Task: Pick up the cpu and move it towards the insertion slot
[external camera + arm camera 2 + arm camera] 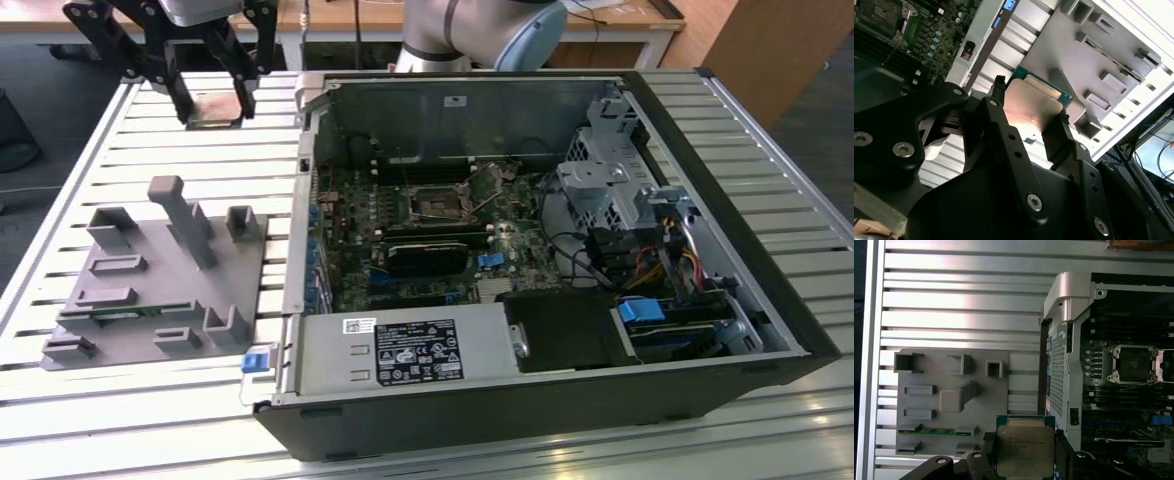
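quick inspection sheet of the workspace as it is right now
surface: slatted metal table, pale and ribbed
job's things: cpu held off the table, level with the grey fixture's far end; insertion slot open on the motherboard inside the pc case
clutter: grey fixture with upright posts, at the exterior view's left of the case
grippers: gripper shut on the cpu's opposite edges
cables: coloured bundle inside the case, by the drive bays
surroundings: wooden panel behind the table
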Robot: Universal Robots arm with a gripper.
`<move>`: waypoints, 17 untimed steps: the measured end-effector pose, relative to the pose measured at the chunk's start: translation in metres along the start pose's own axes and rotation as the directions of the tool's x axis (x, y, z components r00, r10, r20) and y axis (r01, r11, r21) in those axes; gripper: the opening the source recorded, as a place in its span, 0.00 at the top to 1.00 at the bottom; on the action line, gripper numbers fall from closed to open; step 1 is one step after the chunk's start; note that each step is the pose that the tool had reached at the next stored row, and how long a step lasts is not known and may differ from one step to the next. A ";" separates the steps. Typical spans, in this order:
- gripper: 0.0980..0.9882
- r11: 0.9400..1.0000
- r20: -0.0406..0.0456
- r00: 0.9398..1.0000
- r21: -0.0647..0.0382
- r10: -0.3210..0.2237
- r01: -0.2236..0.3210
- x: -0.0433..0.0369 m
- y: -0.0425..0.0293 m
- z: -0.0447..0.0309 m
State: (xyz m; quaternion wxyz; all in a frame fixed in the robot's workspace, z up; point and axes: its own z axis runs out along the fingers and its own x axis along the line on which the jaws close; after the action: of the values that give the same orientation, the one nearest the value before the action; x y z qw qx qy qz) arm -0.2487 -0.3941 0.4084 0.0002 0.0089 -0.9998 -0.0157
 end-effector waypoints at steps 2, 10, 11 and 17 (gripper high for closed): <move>0.50 1.000 0.000 1.000 0.000 0.000 0.000 -0.0034 0.0000 0.0000; 0.50 1.000 0.000 1.000 0.000 0.000 0.000 -0.0146 0.0001 0.0000; 0.50 1.000 0.000 1.000 0.000 0.000 0.000 -0.0159 0.0001 0.0000; 0.50 1.000 0.000 1.000 0.000 0.000 0.000 -0.0246 0.0003 0.0000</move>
State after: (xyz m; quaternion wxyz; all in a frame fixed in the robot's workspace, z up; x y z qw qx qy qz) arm -0.2241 -0.3934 0.4084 0.0002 0.0090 -0.9998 -0.0157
